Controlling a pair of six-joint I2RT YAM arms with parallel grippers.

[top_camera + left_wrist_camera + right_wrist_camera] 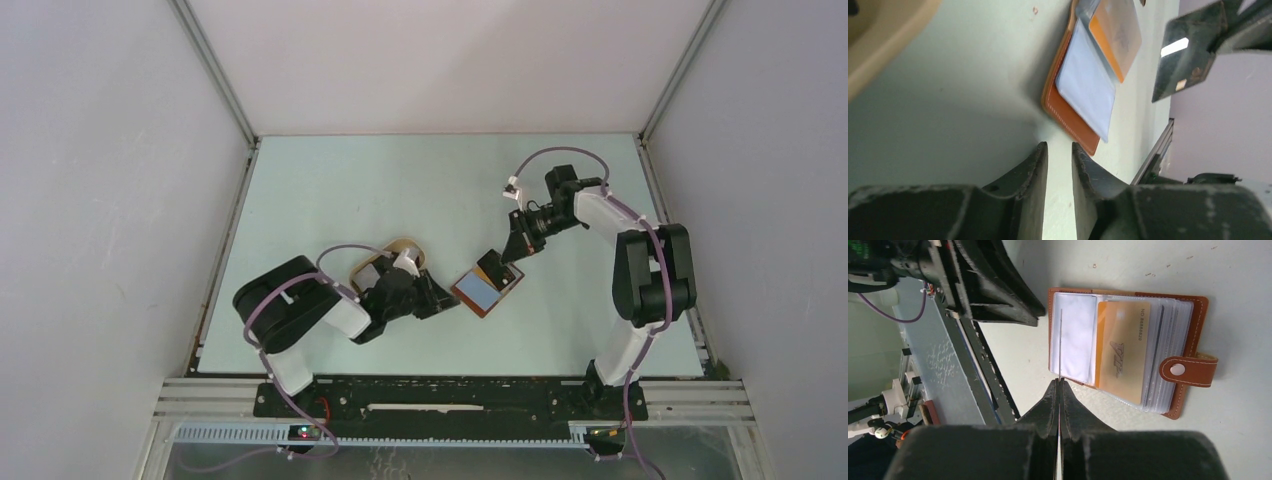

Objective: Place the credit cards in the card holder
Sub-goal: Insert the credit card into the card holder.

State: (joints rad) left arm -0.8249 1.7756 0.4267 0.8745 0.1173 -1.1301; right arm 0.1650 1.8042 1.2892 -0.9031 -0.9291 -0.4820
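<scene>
1. The card holder [488,288] is laid open near the middle of the pale desk [400,190].
2. The left end effector [1059,150] is held slightly apart and empty, just left of the holder.
3. The right end effector [1059,385] is clamped on a black credit card [1180,62] over the holder's far edge.
4. An orange credit card [1122,352] is seen in the sleeves.

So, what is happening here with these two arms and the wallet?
The right gripper is shut on a black card, holding it at a tilt over the open card holder, which lies flat on the table. An orange card already sits in one of its clear sleeves. The left gripper is low on the table beside the holder's edge, jaws slightly apart with nothing between them.
</scene>
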